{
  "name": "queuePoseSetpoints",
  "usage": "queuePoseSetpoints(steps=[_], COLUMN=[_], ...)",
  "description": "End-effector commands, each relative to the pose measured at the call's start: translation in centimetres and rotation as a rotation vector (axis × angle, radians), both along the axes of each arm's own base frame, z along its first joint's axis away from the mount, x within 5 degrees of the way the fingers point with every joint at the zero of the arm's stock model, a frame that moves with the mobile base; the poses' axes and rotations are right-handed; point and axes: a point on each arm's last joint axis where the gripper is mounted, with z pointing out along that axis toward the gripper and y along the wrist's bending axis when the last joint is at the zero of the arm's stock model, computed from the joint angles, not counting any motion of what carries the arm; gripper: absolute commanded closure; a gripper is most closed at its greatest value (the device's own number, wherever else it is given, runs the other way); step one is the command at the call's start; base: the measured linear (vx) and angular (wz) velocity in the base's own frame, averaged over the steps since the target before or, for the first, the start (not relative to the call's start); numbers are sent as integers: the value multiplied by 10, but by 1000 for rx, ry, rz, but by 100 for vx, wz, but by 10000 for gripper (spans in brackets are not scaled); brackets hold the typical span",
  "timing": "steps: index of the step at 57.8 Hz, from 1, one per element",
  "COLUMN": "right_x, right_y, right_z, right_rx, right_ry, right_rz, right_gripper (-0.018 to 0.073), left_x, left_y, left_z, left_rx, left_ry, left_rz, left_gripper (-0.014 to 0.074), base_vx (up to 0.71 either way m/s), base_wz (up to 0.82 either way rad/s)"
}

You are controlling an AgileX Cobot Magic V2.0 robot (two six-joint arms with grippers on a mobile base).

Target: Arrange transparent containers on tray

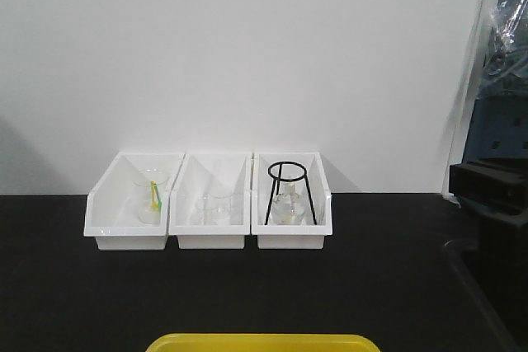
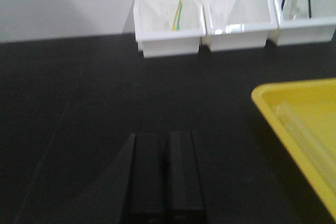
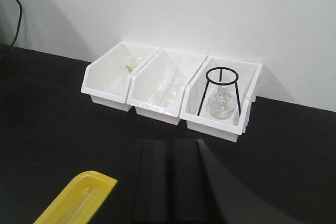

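Note:
The yellow tray lies at the near edge of the black table, with only its far rim showing in the front view. In the left wrist view the tray is to the right of my left gripper, and a clear test tube lies inside it. In the right wrist view a corner of the tray sits to the left of my right gripper, again with a test tube in it. Both grippers hang over bare table, shut with nothing between the fingers.
Three white open-front bins stand against the back wall: the left bin holds a beaker with a yellow-green stick, the middle bin small beakers, the right bin a black wire tripod over a flask. Dark equipment stands at the right.

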Motion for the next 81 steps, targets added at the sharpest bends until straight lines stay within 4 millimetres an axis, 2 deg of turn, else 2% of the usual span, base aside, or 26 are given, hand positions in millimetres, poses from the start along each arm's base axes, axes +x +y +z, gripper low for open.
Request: queuePoseSetpoints(steps=[1, 52, 58, 61, 69, 74, 81], right_x=[-3, -2, -12, -20, -48, -66, -84], right_y=[-2, -2, -11, -21, -52, -67, -76], right_z=[18, 13, 8, 0, -40, -75, -130], right_rx=[40, 10, -28, -24, -1, -38, -64], right_ry=[-106, -62, -66, -90, -185, -214, -170], right_rz=[-1, -5, -26, -63, -216, -320, -407], right_gripper=[572, 572, 572, 572, 572, 572, 572], left_x=[3, 2, 2, 2, 2, 2, 2], left_y=[-2, -2, -2, -2, -2, -2, -2], left_z=[-5, -1, -1, -1, -1, -1, -1], left_rx=[-55, -77, -77, -77, -77, -77, -77], left_ry=[-102, -114, -114, -114, -114, -114, -114], left_rz=[-9, -7, -7, -7, -7, -7, -7], left_gripper=[605, 604, 604, 604, 604, 604, 604], base_vx=[0, 0, 0, 0, 0, 0, 0], base_wz=[1, 0, 0, 0, 0, 0, 0])
